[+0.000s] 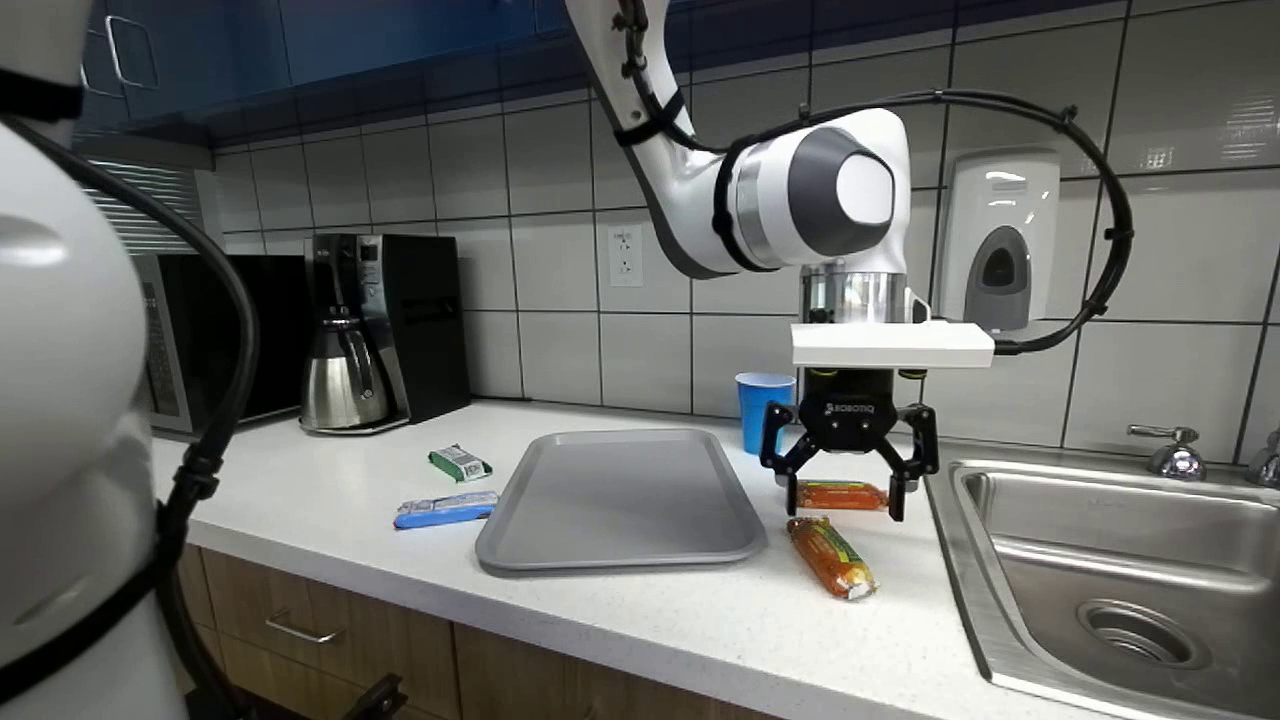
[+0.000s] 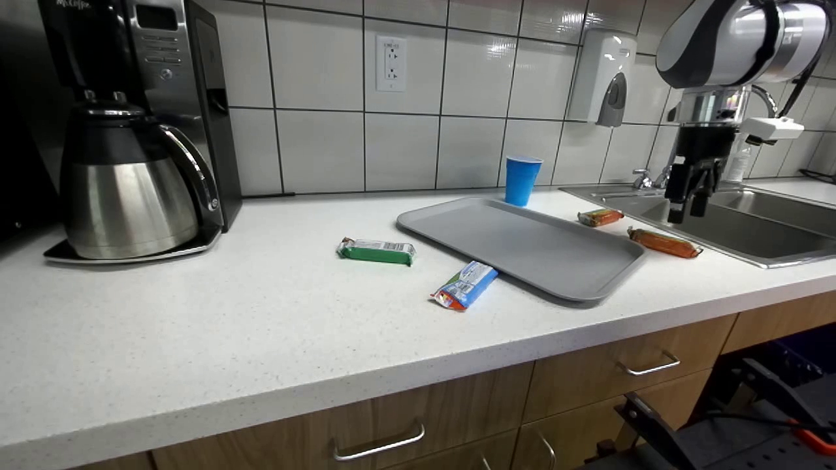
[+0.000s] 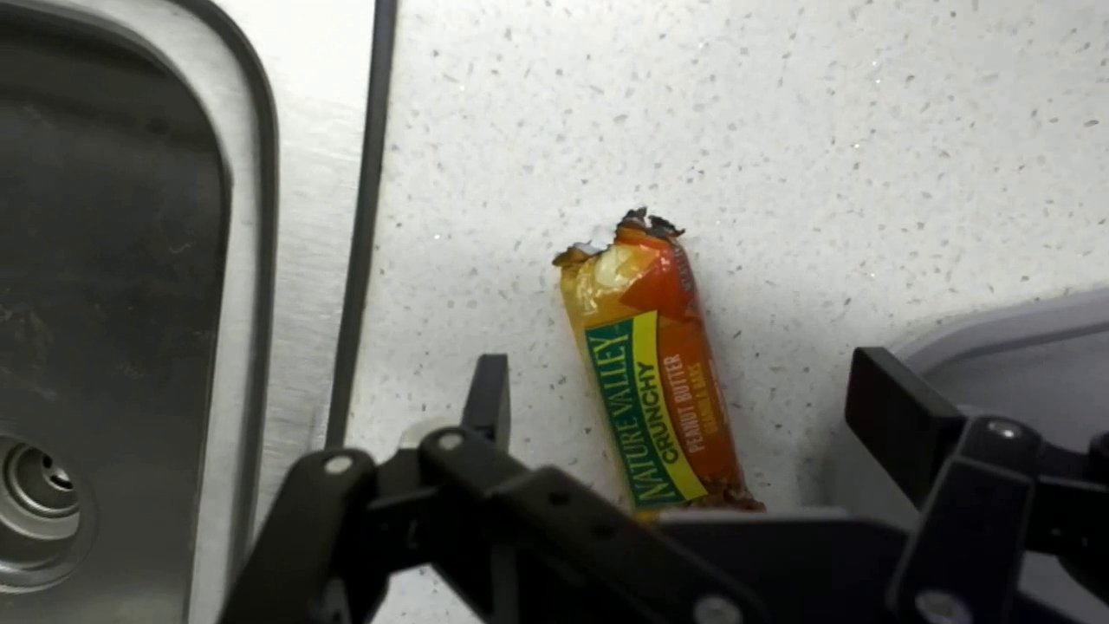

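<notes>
My gripper (image 1: 845, 500) hangs pointing down above the counter between the tray and the sink, its fingers wide apart and empty. It also shows in an exterior view (image 2: 688, 210). In the wrist view the open fingers (image 3: 689, 394) straddle, from above, an orange Nature Valley granola bar (image 3: 654, 364); its lower end is hidden behind the gripper body. This nearer bar (image 1: 830, 557) lies at a slant in both exterior views (image 2: 665, 243). A farther orange bar (image 1: 840, 495) lies behind the fingers, and also shows (image 2: 599, 217); I cannot make it out in the wrist view.
A grey tray (image 1: 625, 490) lies beside the bars, with a blue cup (image 1: 762, 400) behind it. A green-wrapped bar (image 2: 376, 250) and a blue-wrapped bar (image 2: 466, 284) lie at its other side. A steel sink (image 1: 1130, 560), coffee maker (image 1: 425, 320) and tiled wall with soap dispenser (image 1: 1000, 240) surround.
</notes>
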Available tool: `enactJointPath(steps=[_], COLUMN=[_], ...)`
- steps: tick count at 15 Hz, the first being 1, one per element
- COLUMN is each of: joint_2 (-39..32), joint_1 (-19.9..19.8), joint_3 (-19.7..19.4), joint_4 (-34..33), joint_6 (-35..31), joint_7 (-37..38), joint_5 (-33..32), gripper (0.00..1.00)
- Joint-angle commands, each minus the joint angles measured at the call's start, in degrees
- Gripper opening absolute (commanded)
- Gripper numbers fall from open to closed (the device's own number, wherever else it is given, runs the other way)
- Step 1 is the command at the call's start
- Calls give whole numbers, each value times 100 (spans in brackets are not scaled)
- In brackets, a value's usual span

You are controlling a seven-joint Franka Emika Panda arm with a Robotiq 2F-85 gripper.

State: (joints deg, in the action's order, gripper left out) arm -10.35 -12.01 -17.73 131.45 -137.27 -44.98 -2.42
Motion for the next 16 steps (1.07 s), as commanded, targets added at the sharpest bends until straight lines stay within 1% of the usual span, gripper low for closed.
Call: enactJointPath(steps=[1, 7, 11, 16], joint_2=[-324, -559, -497, -570], joint_1=[-303, -427, -426, -388], joint_3=[232, 341, 452, 510], joint_4=[-266, -331, -231, -197], joint_6=[-183, -519, -518, -607], joint_7=[-309, -324, -346, -278], joint_5=[-157, -359, -334, -469], gripper=[100, 100, 100, 100])
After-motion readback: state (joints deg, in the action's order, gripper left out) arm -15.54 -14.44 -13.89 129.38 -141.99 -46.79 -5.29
